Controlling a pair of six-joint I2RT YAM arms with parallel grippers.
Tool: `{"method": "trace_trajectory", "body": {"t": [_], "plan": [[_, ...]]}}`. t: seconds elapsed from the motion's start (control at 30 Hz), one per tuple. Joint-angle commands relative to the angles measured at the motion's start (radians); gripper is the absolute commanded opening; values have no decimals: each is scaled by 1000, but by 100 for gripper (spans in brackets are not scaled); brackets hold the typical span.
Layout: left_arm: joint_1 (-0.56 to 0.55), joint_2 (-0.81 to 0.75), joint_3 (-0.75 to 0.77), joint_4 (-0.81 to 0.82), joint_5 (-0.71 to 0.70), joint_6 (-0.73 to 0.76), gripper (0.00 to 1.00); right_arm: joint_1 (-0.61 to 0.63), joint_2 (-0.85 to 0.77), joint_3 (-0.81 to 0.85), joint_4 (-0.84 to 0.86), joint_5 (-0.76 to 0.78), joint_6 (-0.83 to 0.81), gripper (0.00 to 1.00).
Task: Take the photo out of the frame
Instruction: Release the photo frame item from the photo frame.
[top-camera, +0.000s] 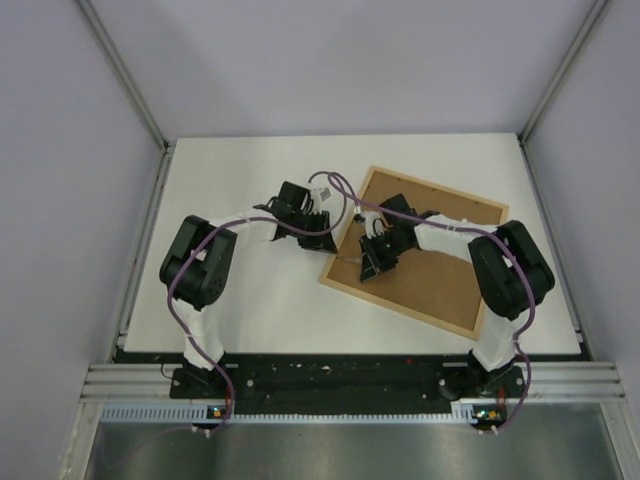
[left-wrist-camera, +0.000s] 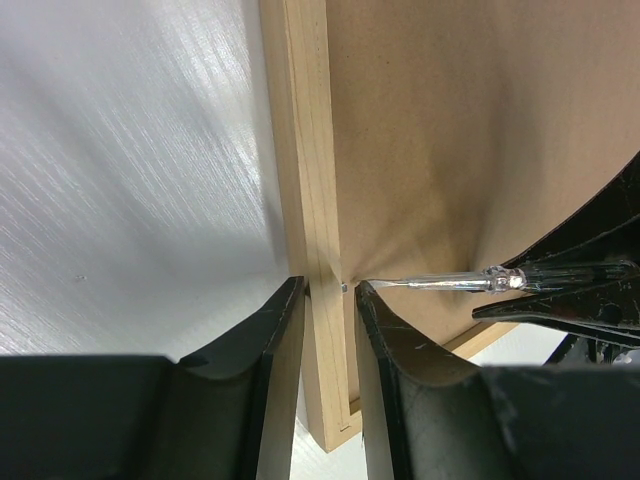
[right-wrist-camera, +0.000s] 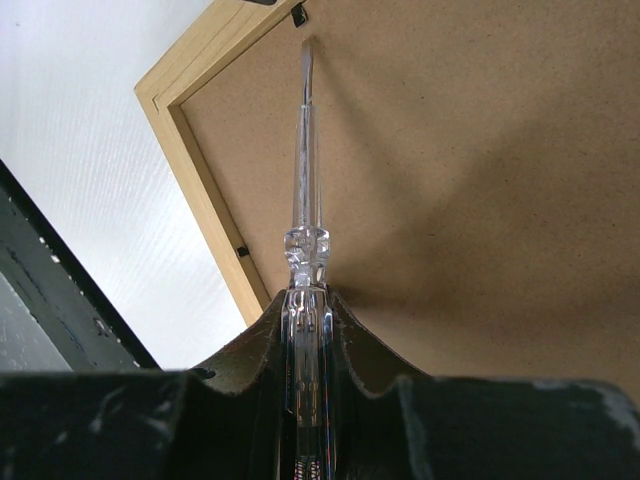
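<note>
Frame (top-camera: 445, 285) face-down on table (top-camera: 250, 310), brown back up; photo hidden, presumably under back. Step: freeing retaining tabs. Left gripper (left-wrist-camera: 328, 300) narrow, straddling frame's left rail. Right gripper (right-wrist-camera: 303, 300) closed on clear tool (right-wrist-camera: 304, 150), tip beside tab (left-wrist-camera: 343, 286). Next: lever tab aside precisely.

No text, label, brand, number or sign can be read in any view. Small reddish marks are seen on the clear-handled tool (right-wrist-camera: 303, 440), at the lower middle of the right wrist view, but they cannot be made out.
</note>
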Motion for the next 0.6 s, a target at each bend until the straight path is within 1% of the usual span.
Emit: {"method": "trace_trajectory", "body": {"t": [0.0,0.57], "plan": [[-7,6,36,21,27,-3,32,16,43,16,-28,31,-26,0],[-13,6,39,23,38,-9,30,35,76,39,-30,77,-23,0]]}}
